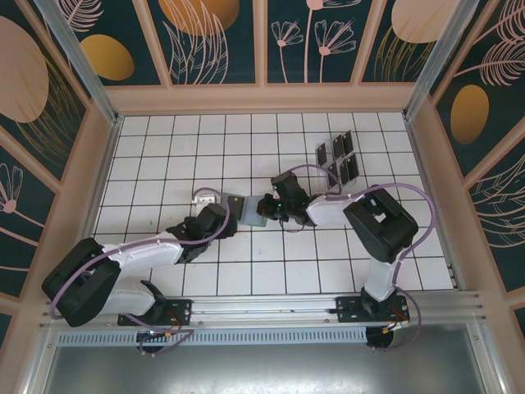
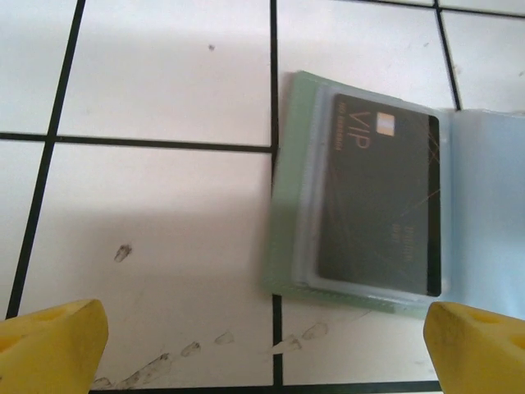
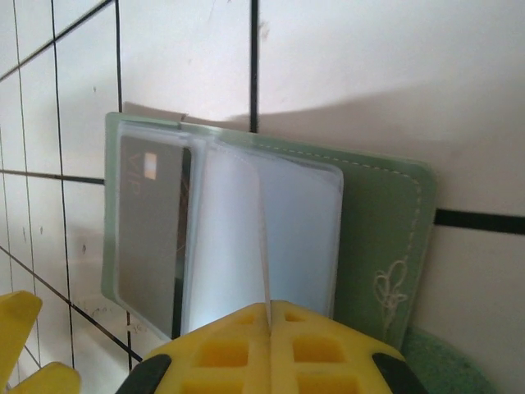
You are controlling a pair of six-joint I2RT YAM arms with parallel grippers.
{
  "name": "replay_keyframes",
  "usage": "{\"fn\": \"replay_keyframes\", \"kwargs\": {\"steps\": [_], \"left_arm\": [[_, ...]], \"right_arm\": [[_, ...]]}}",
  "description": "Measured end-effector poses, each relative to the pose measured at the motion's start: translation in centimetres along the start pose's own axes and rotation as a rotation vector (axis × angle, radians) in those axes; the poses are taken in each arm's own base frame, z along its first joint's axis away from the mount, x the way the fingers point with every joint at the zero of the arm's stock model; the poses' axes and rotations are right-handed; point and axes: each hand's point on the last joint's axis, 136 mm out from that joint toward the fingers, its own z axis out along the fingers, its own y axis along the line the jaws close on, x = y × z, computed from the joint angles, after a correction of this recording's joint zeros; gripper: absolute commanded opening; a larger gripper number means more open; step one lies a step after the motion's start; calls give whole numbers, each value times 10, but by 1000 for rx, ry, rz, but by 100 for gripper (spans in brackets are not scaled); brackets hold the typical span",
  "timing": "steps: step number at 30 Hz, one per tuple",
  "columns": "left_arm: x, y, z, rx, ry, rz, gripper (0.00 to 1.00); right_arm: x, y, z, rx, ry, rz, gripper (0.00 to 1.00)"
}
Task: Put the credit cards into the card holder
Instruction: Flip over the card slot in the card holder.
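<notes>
The sage green card holder (image 1: 244,209) lies open on the tiles between both grippers. One black credit card (image 2: 381,197) marked VIP sits inside its left clear sleeve, and that card (image 3: 152,222) also appears in the right wrist view. My right gripper (image 3: 269,316) is shut on a thin clear sleeve page of the card holder (image 3: 385,238), holding the page up on edge. My left gripper (image 2: 267,353) is open just short of the holder's near edge (image 2: 283,205), its yellow fingertips (image 2: 53,345) wide apart with nothing between them. Several more black cards (image 1: 336,160) stand at the back right.
The spare cards stand in a clear rack (image 1: 343,171) a couple of tiles behind the right gripper (image 1: 275,205). Scuff marks (image 2: 193,349) dot the tile near the left gripper (image 1: 221,215). Wooden walls (image 1: 262,98) ring the white tiled floor.
</notes>
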Motion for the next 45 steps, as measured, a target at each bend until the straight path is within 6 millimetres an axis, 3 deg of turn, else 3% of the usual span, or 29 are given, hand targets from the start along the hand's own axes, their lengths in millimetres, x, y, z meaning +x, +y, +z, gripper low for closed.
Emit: {"fn": "replay_keyframes", "kwargs": {"steps": [4,9,13,27,31,40,45], "left_arm": [[-10,-7,-3,13,-13,-8,99],[-17,-13,-4,28,-23,-15,99],[-18,-15,-3,29,-23,-14,99],[-21,-10,-2,3,-36,2,99],[-30,-4,-1,-15,-50,-3,98],[-63,8,-8,-36,-113,-34,99],[-65,10,-8,-43,-115,-26,99]], "right_arm": [[-13,-7,-12,7,-17,-11,0],[-12,-7,-14,13,5,-27,0],[-14,2,-15,-10,11,-30,23],[-22,42,-14,-92,5,-48,39],[-24,50,-4,-103,11,-49,39],[-31,57,47,-98,42,-47,39],[-32,59,48,-102,42,-50,40]]}}
